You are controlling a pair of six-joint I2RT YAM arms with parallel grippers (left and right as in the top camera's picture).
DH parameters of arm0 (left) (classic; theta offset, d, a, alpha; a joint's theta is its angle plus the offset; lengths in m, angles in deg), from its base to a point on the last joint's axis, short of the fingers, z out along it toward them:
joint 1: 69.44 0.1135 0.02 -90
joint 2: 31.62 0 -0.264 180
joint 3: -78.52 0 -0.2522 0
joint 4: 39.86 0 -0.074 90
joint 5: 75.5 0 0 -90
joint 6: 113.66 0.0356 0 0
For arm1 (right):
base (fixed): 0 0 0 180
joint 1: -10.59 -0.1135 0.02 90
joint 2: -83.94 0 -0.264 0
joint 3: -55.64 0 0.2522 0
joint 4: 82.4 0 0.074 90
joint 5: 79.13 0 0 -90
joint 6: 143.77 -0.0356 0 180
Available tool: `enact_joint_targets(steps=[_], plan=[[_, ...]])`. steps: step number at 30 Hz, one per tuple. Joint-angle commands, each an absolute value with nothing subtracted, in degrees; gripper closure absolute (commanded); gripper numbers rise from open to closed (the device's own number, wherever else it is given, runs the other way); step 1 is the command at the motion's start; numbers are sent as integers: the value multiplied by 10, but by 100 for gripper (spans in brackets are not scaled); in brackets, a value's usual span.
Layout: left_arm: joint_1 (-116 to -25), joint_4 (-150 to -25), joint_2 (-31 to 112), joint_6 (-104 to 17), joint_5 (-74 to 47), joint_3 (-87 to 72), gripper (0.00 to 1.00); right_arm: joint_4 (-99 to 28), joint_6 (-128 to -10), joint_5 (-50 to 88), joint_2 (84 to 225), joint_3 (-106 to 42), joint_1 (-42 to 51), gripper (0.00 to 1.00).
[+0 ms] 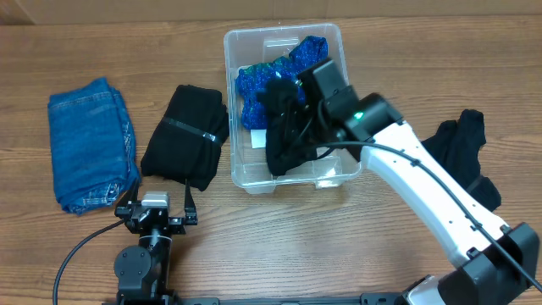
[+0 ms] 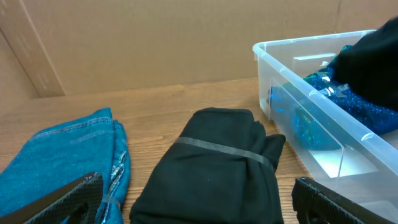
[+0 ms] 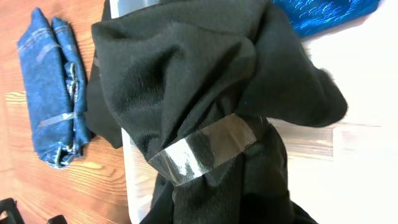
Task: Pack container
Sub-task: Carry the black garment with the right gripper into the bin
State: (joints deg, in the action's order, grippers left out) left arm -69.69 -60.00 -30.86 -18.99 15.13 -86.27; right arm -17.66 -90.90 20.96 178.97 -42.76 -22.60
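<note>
Mostly hidden — right jaws around black bundle over container; left jaws wide apart.

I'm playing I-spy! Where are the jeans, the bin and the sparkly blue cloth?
jeans [image 1: 89, 144], overhead view, middle of the fold.
bin [image 1: 229, 102], overhead view, left rim.
blue cloth [image 1: 252, 93], overhead view, part inside the bin.

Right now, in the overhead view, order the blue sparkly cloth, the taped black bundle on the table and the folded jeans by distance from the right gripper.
1. Blue sparkly cloth, inside the container, right beside the right gripper, which holds a black garment.
2. Taped black bundle, lying just left of the container.
3. Folded jeans, farthest left, beyond the bundle.
</note>
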Motion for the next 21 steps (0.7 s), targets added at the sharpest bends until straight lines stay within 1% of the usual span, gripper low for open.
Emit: enact_joint_targets(steps=[1, 3, 5, 14, 19, 21], plan=[[-694, -600, -313, -185, 147, -865, 0, -238, -928, 205, 1789, -380, -251, 96], [-694, -600, -313, -185, 147, -865, 0, -279, -928, 205, 1795, -360, -262, 96], [-694, -600, -313, -185, 147, -865, 0, -292, -928, 205, 1801, -353, -267, 96], [-694, -600, -313, -185, 147, -865, 0, -305, -928, 203, 1882, -353, -270, 96], [-694, -600, -313, -185, 147, -865, 0, -311, -928, 214, 1886, -353, -270, 96], [-694, -600, -313, -185, 147, -865, 0, -309, -928, 214, 1886, -353, -270, 93]])
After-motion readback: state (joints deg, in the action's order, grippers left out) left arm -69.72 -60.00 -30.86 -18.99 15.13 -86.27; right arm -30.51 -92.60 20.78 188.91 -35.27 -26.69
